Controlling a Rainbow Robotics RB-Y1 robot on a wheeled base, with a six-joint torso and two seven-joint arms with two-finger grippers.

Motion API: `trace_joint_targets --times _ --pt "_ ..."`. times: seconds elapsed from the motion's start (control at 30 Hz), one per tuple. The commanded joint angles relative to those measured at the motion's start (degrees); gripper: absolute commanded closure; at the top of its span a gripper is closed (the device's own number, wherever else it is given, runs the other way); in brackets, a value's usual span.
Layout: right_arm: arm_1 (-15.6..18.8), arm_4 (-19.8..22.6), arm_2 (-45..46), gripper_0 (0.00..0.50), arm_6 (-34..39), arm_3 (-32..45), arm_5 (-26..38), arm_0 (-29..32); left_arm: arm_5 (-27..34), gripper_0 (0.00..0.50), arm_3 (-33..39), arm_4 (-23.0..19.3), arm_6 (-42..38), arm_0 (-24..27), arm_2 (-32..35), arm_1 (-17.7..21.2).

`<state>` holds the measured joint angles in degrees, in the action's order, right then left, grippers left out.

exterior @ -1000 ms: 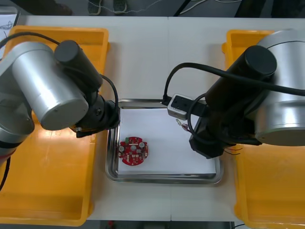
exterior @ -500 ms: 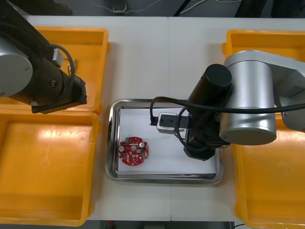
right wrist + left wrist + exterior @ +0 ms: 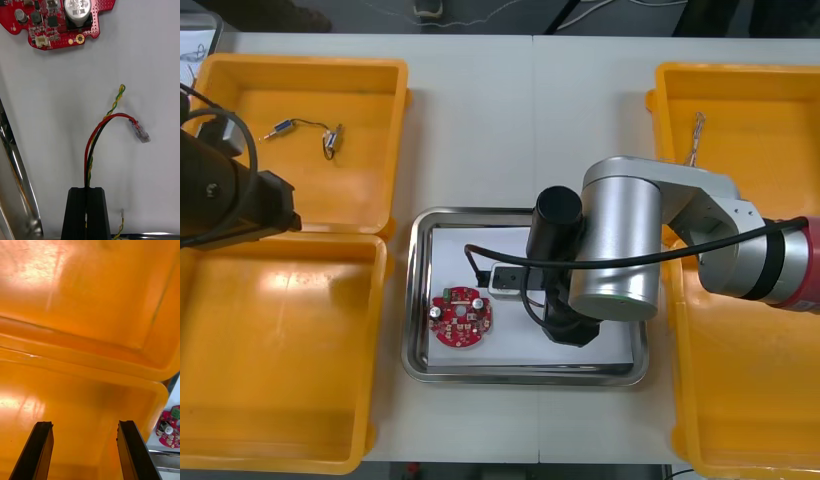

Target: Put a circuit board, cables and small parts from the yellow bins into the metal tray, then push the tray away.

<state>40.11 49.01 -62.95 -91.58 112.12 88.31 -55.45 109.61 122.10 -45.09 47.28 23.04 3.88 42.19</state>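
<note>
My right gripper point(image 3: 87, 189) is shut on a red and black cable point(image 3: 108, 120), which arches up from the fingers, its clear connector hanging over the tray's white inside. The round red circuit board point(image 3: 56, 18) lies just beyond the cable's end. In the front view the right arm point(image 3: 610, 250) hangs over the middle of the metal tray point(image 3: 525, 378), with the circuit board point(image 3: 460, 318) at the tray's left. My left gripper point(image 3: 88, 446) is open, nothing between its fingers, above the wall between the two left yellow bins point(image 3: 90, 363). The left arm point(image 3: 225, 200) is at the table's left edge.
A cable point(image 3: 305, 130) lies in the far left bin point(image 3: 380, 70). Another thin cable point(image 3: 697, 135) lies in the far right bin point(image 3: 780, 80). The near left bin point(image 3: 280, 350) and near right bin point(image 3: 750, 400) flank the tray.
The right arm has swung left over the tray's middle, carrying the cable toward the circuit board. The left arm has drawn back from the tray to the table's left edge.
</note>
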Motion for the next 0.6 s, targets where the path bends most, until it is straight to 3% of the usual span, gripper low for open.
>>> trace_joint_targets --times 0.03,0.4,0.6 --pt "-1.87 -2.25 -0.33 0.500 0.35 -0.94 -1.56 2.54 0.39 0.000 -3.71 -0.52 12.31 -0.80 4.29 2.55" --pt "-3.54 -7.52 -0.33 0.500 2.64 -0.94 -5.52 9.57 0.39 0.000 -6.35 0.89 24.26 -4.49 8.60 3.51" --pt "-3.63 -8.40 -0.42 0.500 3.25 -0.94 -5.43 10.10 0.39 0.000 -6.00 -0.17 27.86 -7.66 11.23 4.22"
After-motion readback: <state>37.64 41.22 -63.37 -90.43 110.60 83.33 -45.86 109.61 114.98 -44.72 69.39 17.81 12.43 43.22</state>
